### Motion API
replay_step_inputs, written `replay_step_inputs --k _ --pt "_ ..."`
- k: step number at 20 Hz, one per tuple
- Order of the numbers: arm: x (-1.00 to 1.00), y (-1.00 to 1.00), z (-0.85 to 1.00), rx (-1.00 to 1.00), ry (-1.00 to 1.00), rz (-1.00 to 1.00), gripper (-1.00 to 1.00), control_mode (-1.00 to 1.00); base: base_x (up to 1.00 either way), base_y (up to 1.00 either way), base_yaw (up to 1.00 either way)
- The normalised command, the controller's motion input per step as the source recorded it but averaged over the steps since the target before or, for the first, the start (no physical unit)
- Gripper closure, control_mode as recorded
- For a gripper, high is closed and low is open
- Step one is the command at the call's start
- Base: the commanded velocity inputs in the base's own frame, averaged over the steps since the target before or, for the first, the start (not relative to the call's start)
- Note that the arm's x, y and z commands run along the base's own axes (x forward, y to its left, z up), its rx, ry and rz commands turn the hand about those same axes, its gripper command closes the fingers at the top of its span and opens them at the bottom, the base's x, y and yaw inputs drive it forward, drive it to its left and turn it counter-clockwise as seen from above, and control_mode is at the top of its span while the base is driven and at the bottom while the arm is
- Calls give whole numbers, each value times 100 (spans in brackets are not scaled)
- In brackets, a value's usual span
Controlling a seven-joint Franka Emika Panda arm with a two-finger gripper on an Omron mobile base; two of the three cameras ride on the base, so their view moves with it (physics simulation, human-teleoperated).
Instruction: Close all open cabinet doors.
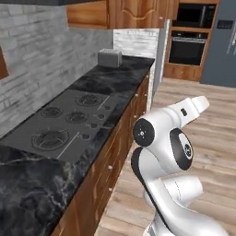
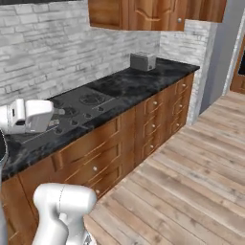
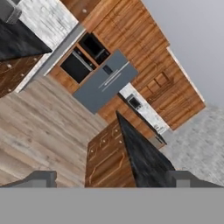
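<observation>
The cabinet doors (image 1: 134, 13) hang above the counter at the far end; they are reddish-brown with arched panels, and one small silver knob (image 2: 179, 20) shows. In the right base view the same cabinet doors (image 2: 153, 13) run along the top edge. A darker panel (image 2: 106, 13) at their left looks angled, but I cannot tell whether it stands open. My gripper (image 3: 111, 178) is open with nothing between its fingertips (image 3: 40, 177) and points across the kitchen, far from the doors. The arm's wrist (image 1: 193, 107) is out over the floor, well below the cabinets.
A black marble counter (image 1: 122, 76) carries a cooktop (image 1: 64, 122) and a grey toaster (image 1: 109, 57). Wooden drawer fronts (image 2: 155, 119) line its face. An oven tower (image 1: 188, 44) and a grey fridge (image 1: 221, 46) stand beyond. The hand view shows an island (image 3: 118, 162). Wood floor (image 2: 191, 182) is open.
</observation>
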Motion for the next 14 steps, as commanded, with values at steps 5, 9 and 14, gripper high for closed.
replay_step_inputs --k 5,9,14 --pt "0 0 0 0 0 0 -100 100 77 -39 -44" --pt "0 0 0 0 0 0 -100 100 95 -33 -38" --pt "0 0 0 0 0 0 -100 100 100 -39 -22"
